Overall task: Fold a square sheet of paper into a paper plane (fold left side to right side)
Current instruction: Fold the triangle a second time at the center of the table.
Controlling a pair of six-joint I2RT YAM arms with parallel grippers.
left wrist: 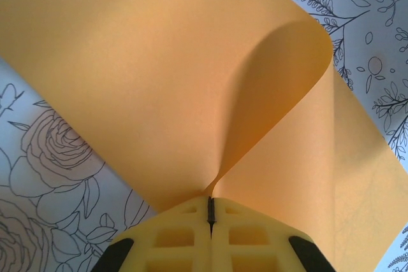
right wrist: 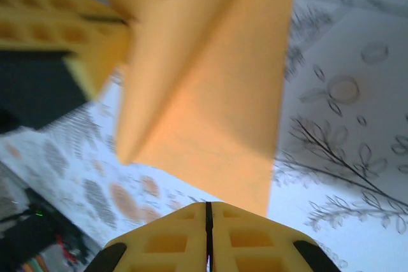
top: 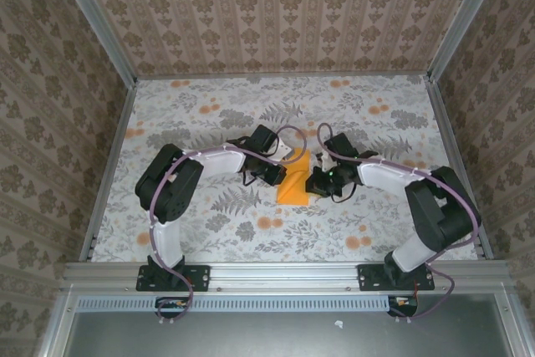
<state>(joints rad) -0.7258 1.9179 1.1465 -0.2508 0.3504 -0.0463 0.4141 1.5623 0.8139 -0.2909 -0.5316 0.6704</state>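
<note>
The square sheet of paper [top: 294, 183] is plain bright orange and lies partly folded at the middle of the table between both grippers. My left gripper [top: 278, 175] is shut on one edge of it. In the left wrist view the paper [left wrist: 159, 81] rises out of the closed jaws [left wrist: 210, 199] and curls over to the right. My right gripper [top: 318, 183] is at the paper's right side. In the right wrist view its jaws [right wrist: 208, 205] are shut with nothing between them. The creased paper [right wrist: 210, 93] hangs just beyond its tips, beside the left gripper's yellow fingers [right wrist: 57, 30].
A grey-white floral cloth [top: 251, 114] covers the table. Patterned walls on metal frame posts [top: 109, 165] close in the left, right and back sides. Both arm bases are bolted to the rail [top: 284, 273] at the near edge.
</note>
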